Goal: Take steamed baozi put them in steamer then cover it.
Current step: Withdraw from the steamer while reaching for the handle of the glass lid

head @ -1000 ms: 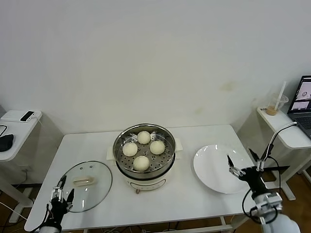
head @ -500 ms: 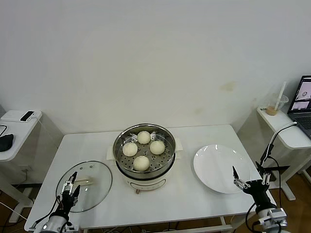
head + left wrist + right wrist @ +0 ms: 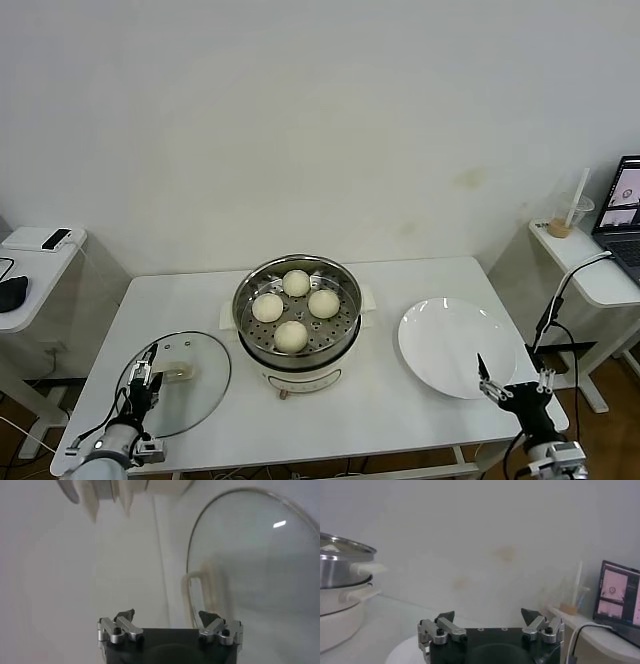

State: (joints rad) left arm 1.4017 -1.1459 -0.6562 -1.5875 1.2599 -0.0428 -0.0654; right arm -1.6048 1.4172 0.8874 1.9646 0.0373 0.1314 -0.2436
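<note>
1. Steamer (image 3: 297, 312): centre of the head view, on the white table (image 3: 380, 405); shiny perforated basket seated on a cream-white pot base, uncovered.
2. Steamed baozi (image 3: 291, 335): four cream-white buns inside the basket, set in a diamond, one toward the wall, one toward the near edge, one to each side; apart from one another or barely touching.
3. Cover (image 3: 185, 385): lower left of the head view, lying flat on the table beside the steamer base; clear glass with metal rim, cream oblong handle (image 3: 176, 373) facing up. In the left wrist view, glass dome (image 3: 260, 565) filling the right half of the frame, handle (image 3: 200, 592) arching near centre.
4. Left gripper (image 3: 143, 381): lower left of the head view, poised at the near-left rim of the cover. In the left wrist view (image 3: 166, 616), both fingertips spread wide, nothing between them; handle just ahead of one fingertip, contact with the glass not discernible.
5. Right gripper (image 3: 511, 383): lower right of the head view, at the table's near right corner, just beside the white plate (image 3: 450, 345). In the right wrist view (image 3: 488, 615), fingers parted wide, holding nothing; steamer side at the left edge of that frame (image 3: 342, 560).
6. Side table at the right edge of the head view: drink cup with straw (image 3: 568, 213) and laptop (image 3: 625, 215).
</note>
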